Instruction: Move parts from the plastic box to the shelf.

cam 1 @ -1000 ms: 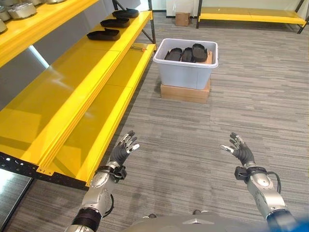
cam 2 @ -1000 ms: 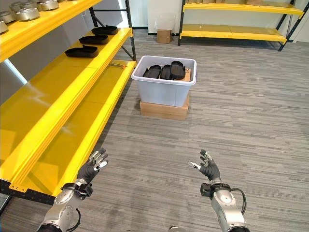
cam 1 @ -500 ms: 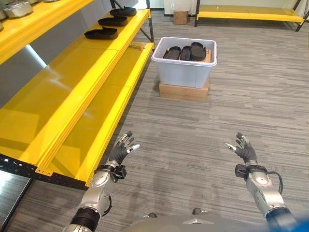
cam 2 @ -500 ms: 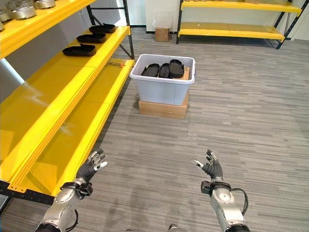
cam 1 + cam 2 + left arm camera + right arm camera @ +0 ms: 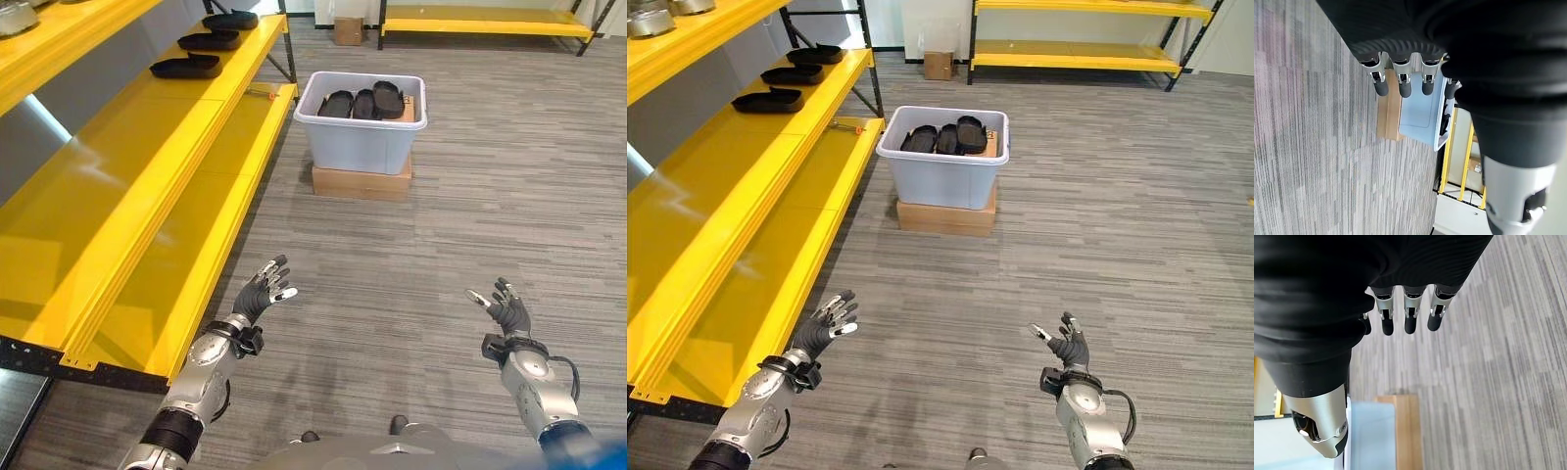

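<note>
My left hand (image 5: pixel 257 297) and right hand (image 5: pixel 507 313): fingers spread, holding nothing, over grey carpet (image 5: pixel 392 255). Far ahead, plastic box (image 5: pixel 359 137) on a cardboard carton (image 5: pixel 361 182), black parts (image 5: pixel 364 102) inside. Yellow shelf (image 5: pixel 137 166) on the left, three parts (image 5: pixel 185 67) at its far end.

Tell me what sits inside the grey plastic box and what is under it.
Inside the grey plastic box: three black moulded parts side by side; a brown cardboard box shows beneath them. Under it: a flat brown cardboard box on the carpet.
</note>
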